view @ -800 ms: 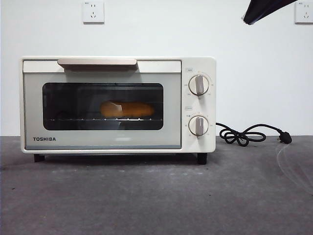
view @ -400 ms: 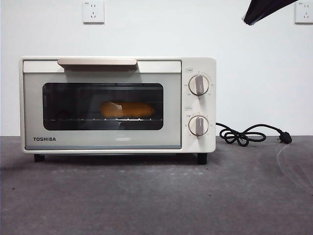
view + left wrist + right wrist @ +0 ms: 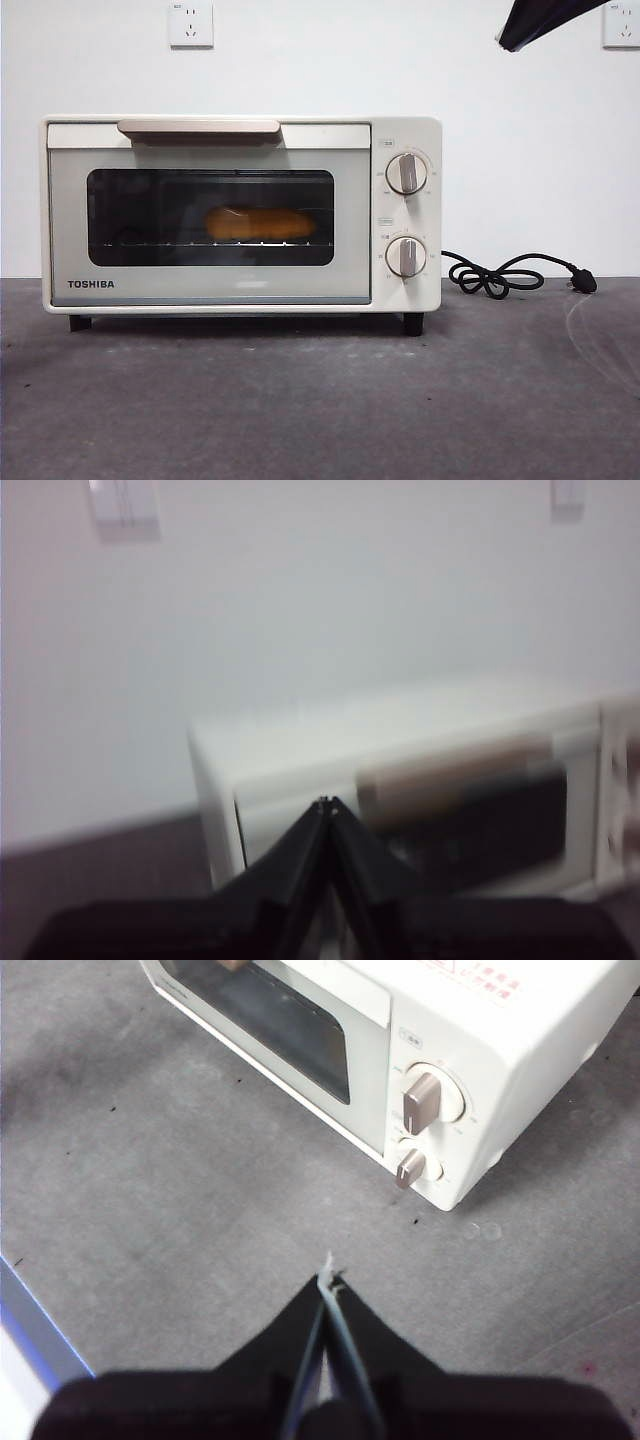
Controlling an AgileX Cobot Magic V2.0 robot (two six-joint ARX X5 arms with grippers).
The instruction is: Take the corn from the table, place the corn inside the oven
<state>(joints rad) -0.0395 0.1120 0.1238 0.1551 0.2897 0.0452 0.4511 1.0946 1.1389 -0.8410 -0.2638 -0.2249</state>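
The cream-white oven [image 3: 240, 215] stands on the grey table [image 3: 320, 400] with its glass door closed. Through the glass, the yellow-orange corn [image 3: 260, 224] lies on the wire rack inside. My left gripper [image 3: 328, 805] is shut and empty, held high off the oven's [image 3: 400, 780] handle side; that view is blurred. Over the table in front of the oven's knob end [image 3: 430, 1110], my right gripper [image 3: 328, 1282] is shut with nothing in it. A black arm tip [image 3: 535, 20] shows at the front view's top right corner.
A black power cord [image 3: 510, 273] with its plug lies on the table to the right of the oven. Two wall sockets [image 3: 191, 24] sit high on the white wall behind. The table's blue-edged border [image 3: 35, 1330] shows in the right wrist view.
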